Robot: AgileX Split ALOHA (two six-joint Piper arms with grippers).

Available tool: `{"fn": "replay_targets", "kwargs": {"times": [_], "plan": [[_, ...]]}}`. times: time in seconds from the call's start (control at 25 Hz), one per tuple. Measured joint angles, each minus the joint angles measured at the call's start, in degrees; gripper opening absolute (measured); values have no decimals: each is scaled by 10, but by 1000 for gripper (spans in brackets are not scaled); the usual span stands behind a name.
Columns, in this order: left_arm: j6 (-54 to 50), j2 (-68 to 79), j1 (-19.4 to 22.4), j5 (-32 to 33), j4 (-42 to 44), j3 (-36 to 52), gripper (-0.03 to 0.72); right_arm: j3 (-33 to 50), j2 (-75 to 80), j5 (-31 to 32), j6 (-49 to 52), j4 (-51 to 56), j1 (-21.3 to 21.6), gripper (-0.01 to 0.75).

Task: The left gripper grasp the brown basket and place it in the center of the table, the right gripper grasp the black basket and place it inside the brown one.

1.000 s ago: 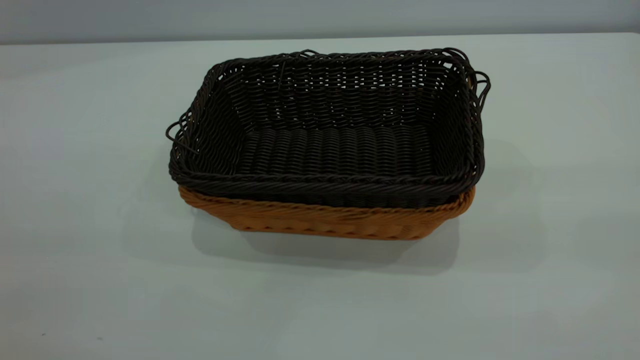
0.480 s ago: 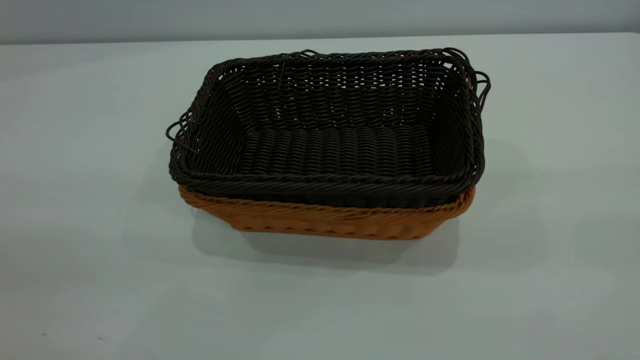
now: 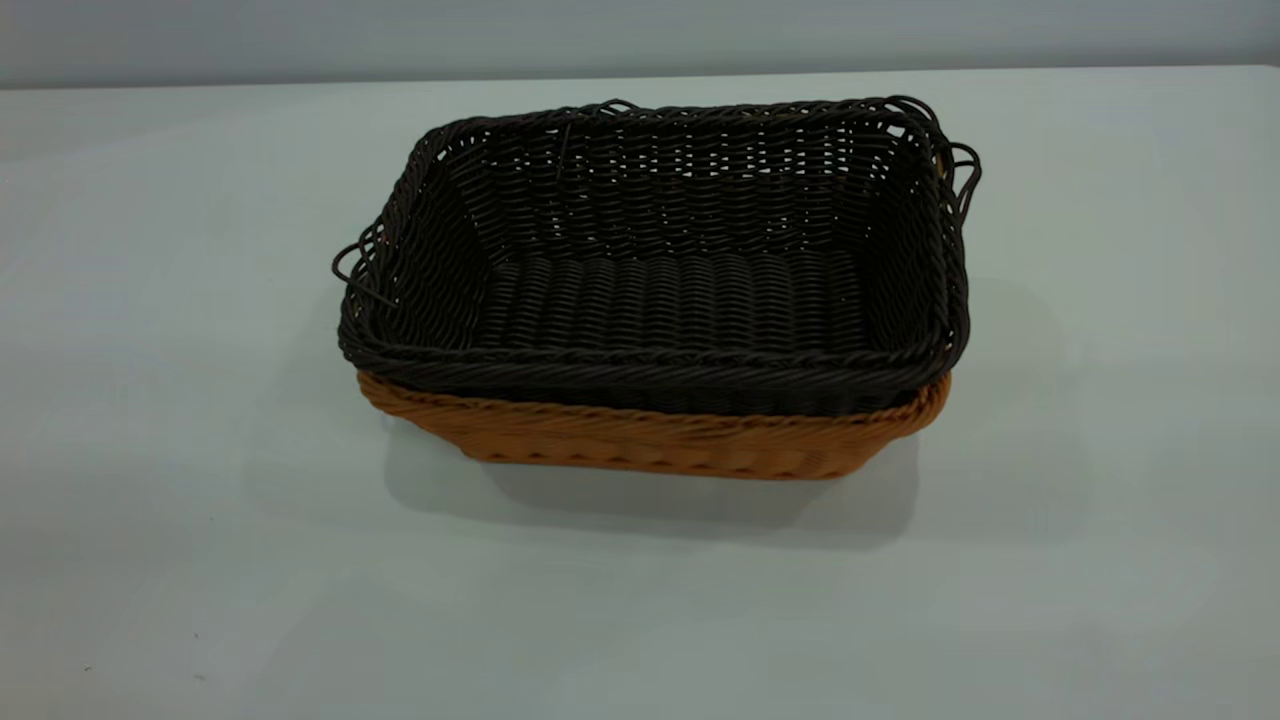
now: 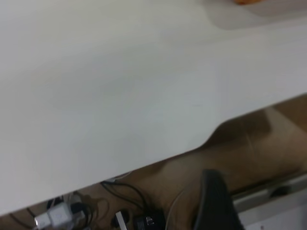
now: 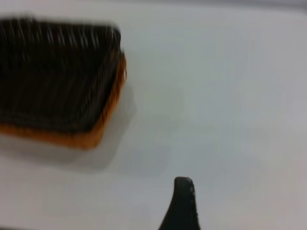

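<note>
The black basket (image 3: pixel 660 260) sits nested inside the brown basket (image 3: pixel 650 445) at the middle of the white table (image 3: pixel 160 400). Only the brown basket's near wall and rim show below the black rim. Neither gripper appears in the exterior view. My left gripper (image 4: pixel 216 201) is back over the table's edge, far from the baskets; a sliver of the brown basket (image 4: pixel 247 1) shows at that view's border. My right gripper (image 5: pixel 183 203) hovers above bare table, well apart from the black basket (image 5: pixel 53 72) and the brown basket (image 5: pixel 91 136) under it. Neither gripper holds anything.
The table's edge (image 4: pixel 158 160) runs across the left wrist view, with cables and plugs (image 4: pixel 62 215) on the floor below it. A grey wall (image 3: pixel 640 35) stands behind the table.
</note>
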State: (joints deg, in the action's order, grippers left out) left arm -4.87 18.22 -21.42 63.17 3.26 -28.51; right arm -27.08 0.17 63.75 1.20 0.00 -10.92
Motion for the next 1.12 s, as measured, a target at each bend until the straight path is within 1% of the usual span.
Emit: {"fn": "replay_targets", "kwargs": {"times": [0.12, 0.32, 0.48, 0.56, 0.68, 0.76, 1.12], "plan": [[0, -14, 53, 1, 1, 0, 426, 0, -11, 3, 0, 0, 6, 563], [0, -73, 135, 3, 2, 0, 426, 0, -11, 2, 0, 0, 44, 563], [-1, -144, 179, 4, 2, 0, 426, 0, -11, 2, 0, 3, 62, 563], [-1, -181, 196, 6, 2, 0, 426, 0, -11, 2, 0, 0, 64, 563], [-1, -193, 225, 10, 2, 0, 426, 0, -11, 2, 0, 3, 64, 563], [-1, -193, 236, 11, 2, 0, 426, 0, -11, 2, 0, 4, 64, 563], [-1, -193, 236, 12, 1, 0, 426, 0, -11, 2, 0, 4, 64, 563]]}}
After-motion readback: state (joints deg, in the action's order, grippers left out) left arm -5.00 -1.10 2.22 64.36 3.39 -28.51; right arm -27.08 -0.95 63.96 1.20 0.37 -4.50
